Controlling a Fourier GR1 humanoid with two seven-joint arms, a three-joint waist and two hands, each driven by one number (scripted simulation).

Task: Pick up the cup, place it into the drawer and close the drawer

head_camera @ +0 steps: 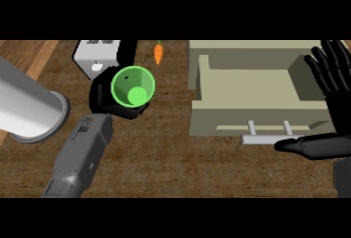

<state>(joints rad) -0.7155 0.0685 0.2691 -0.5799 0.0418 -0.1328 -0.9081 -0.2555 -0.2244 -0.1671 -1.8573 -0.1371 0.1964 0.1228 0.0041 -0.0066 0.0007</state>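
Left hand (116, 95) curled round green cup (132, 86), cup held over counter (171, 158) left of open drawer (257, 83), mouth tipped toward view; carry rightward over drawer wall, level cup before release; right hand (329, 93) open, fingers straight, beside drawer, near handle (270, 135)

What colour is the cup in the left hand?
Bright green, seen in the head view: the cup, its opening towards the camera, is held by the left hand.

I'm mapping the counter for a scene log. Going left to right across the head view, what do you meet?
Grey cylinder → left hand curled round the green cup → carrot → open drawer → drawer handle → right hand, open at the right edge.
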